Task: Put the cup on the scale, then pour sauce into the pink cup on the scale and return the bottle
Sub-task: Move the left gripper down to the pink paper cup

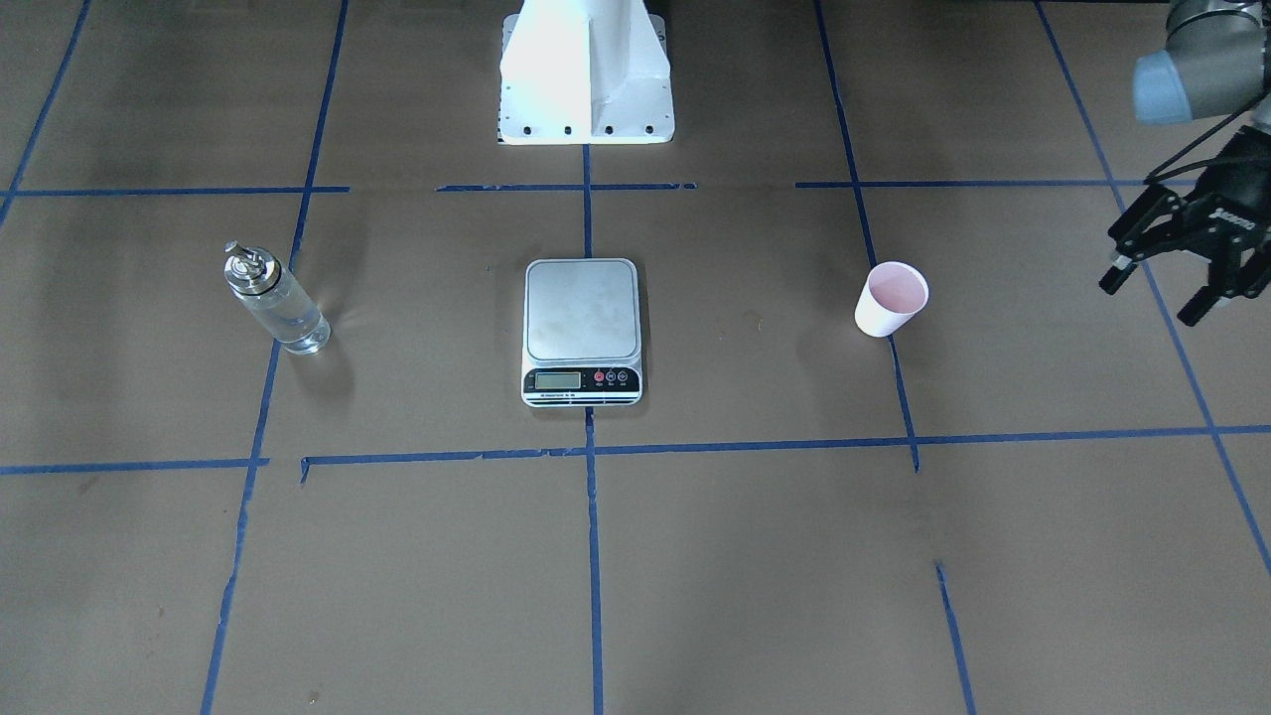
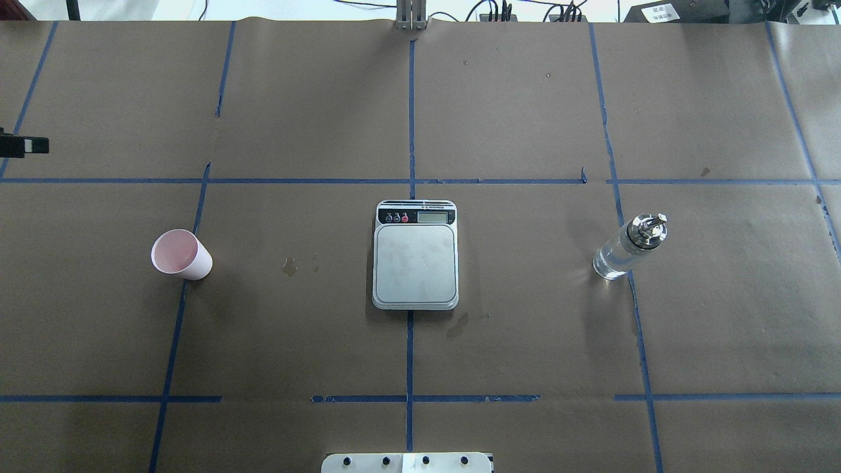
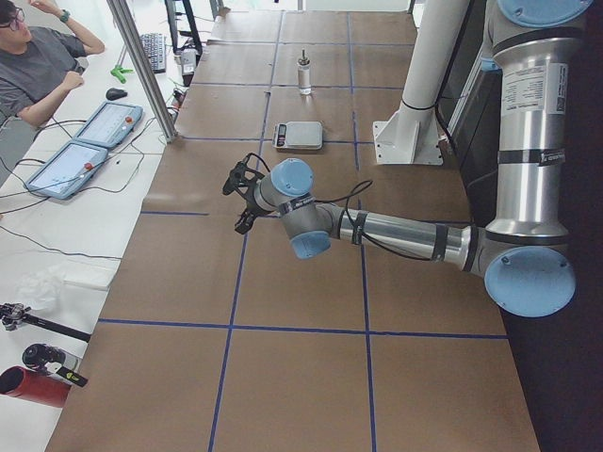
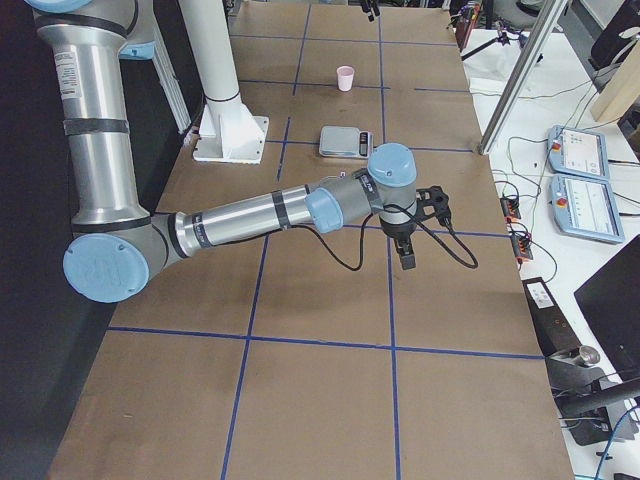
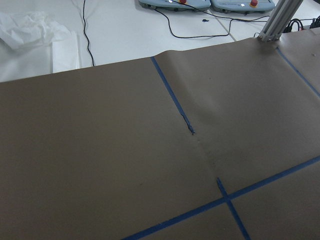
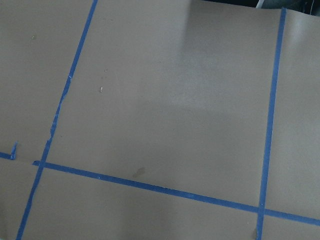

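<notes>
Left tool spread wide, empty, over robot-left bench edge | right tool: cannot tell | cup upright between that edge and mid-bench scale | bottle toward robot-right edge | advice: straddle cup wall, squeeze lightly, set it centred on platform

Counter: brown paper cover, blue tape lines forming grid. Small dark stain on paper left of centre, overhead view. Cables and plugs along far edge.

Side bench beyond counter edge: operator in grey shirt, glasses, one arm raised; two pendants with red buttons lying side by side; keyboard and mouse farther along. Aluminium post slanting at counter edge. Red cylinder near bottom-left corner. Crumpled white sheet on white bench, black cable just beside it.
</notes>
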Tool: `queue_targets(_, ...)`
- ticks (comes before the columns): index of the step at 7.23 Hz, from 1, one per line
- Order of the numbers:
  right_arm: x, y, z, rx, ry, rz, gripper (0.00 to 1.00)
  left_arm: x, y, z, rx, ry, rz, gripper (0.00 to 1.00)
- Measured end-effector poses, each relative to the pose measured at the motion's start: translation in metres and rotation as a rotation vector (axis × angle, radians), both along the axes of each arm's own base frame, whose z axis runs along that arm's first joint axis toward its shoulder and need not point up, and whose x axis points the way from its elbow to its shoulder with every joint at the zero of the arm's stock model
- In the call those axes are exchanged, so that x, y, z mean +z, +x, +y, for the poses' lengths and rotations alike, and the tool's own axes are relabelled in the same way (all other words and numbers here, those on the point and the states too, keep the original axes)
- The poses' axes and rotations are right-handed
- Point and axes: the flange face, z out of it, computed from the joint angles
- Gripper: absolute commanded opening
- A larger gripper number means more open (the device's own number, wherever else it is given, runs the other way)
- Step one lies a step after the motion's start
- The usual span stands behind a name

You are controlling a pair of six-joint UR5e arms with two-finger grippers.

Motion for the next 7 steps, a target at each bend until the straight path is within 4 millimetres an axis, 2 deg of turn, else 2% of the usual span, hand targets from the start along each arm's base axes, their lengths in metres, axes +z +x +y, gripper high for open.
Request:
queue_targets(1, 0.0, -0.01, -0.001, 0.003, -0.007, 0.011, 1.0, 0.0, 0.043, 0.01, -0.028, -0.061, 0.013, 0.64)
queue_targets(2, 0.0, -0.014, -0.001, 0.004, -0.006, 0.016, 1.0, 0.002, 0.076, 0.019, -0.046, -0.11, 0.013, 0.63)
queue_targets(3, 0.0, -0.016, 0.0, 0.005, -0.005, 0.017, 1.0, 0.004, 0.1, 0.025, -0.055, -0.153, -0.008, 0.63)
queue_targets(5, 0.001, -0.016, 0.0, 0.004, -0.004, 0.018, 1.0, 0.004, 0.12, 0.029, -0.06, -0.196, -0.045, 0.55)
queue_targets(6, 0.002, -0.016, 0.001, 0.004, -0.005, 0.018, 1.0, -0.003, 0.123, 0.029, -0.059, -0.209, -0.056, 0.55)
queue_targets(7, 0.002, -0.016, 0.001, 0.004, -0.006, 0.018, 1.0, -0.019, 0.125, 0.028, -0.06, -0.225, -0.07, 0.55)
